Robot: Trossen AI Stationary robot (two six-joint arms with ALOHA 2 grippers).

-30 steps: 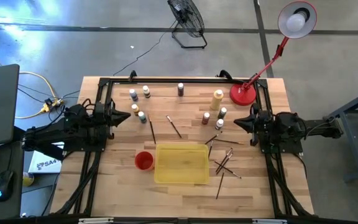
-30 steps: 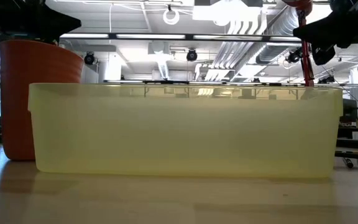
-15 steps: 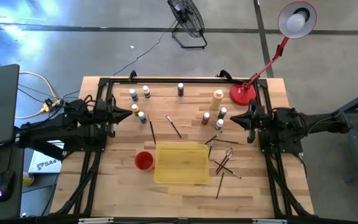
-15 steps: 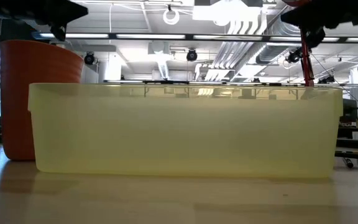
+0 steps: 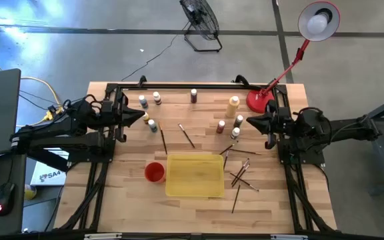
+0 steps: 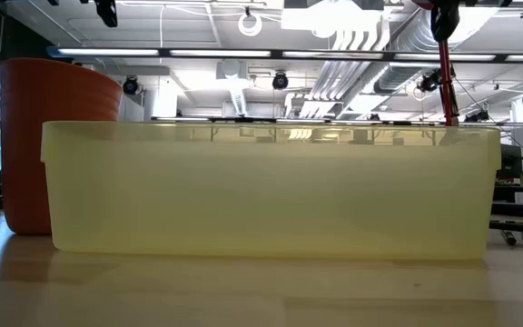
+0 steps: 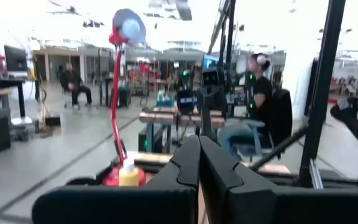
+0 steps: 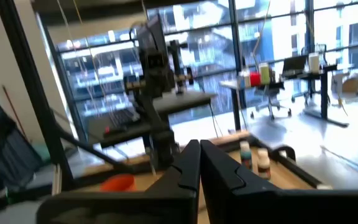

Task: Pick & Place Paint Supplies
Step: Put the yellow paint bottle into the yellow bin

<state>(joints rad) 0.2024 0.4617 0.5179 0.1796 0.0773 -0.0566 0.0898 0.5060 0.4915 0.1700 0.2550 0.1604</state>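
Several small paint bottles stand upright on the wooden table: two at the far left [image 5: 143,101], one at the far middle [image 5: 193,95], a larger yellowish one [image 5: 233,105], and others [image 5: 221,126] nearer the middle. Thin dark paintbrushes [image 5: 242,173] lie flat right of the yellow tray [image 5: 194,175]; two more brushes [image 5: 187,135] lie beyond it. My left gripper [image 5: 143,117] hovers shut over the table's left part, beside two bottles [image 5: 153,125]. My right gripper [image 5: 249,121] hovers shut on the right, near a bottle [image 5: 239,121]. Both point about level toward the middle and hold nothing.
A red cup [image 5: 154,172] stands left of the tray. A red desk lamp has its base [image 5: 260,100] on the far right corner. A black frame [image 5: 192,85] runs along the table's edges. Bare wood lies between the bottles and the tray.
Both grippers have risen from already well above the table and tipped slightly upward, each reaching a little farther toward the table's middle. In the low view they have climbed almost out of the top of the picture. Both stayed shut. No bottle or brush has moved.
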